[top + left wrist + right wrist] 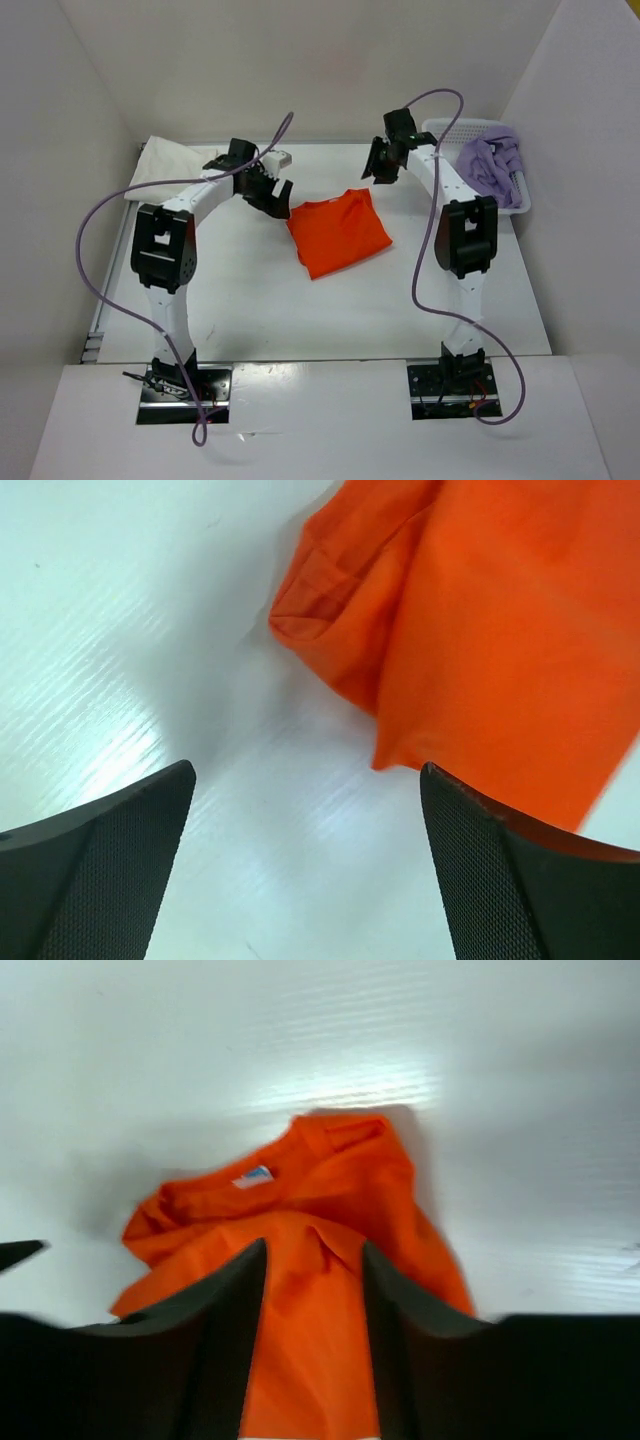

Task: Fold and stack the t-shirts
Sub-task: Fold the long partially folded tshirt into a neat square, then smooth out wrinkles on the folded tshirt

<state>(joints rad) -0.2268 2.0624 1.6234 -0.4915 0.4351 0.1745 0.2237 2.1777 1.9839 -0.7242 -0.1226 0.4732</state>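
3 tees (338,232) (163,162) (488,163), 1 basket (452,124), 2 claws (279,201) (379,170)

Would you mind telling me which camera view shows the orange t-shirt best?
The top external view: the whole folded orange t-shirt is in frame, unobstructed. The left wrist view catches only one corner of it; the right wrist view is blurred and shows its collar end, with the right gripper covering part.

On my screen the orange t-shirt (338,232) reads as soft, matt, creased cloth, while the white table (280,300) looks smooth and glossy, with faint fine ribbing under the glare. The pads (110,880) of my left gripper (305,790) look matt black with a fine dotted grain. The basket (440,128) is white perforated plastic, and the lavender t-shirt (490,165) is dull, rumpled cloth.
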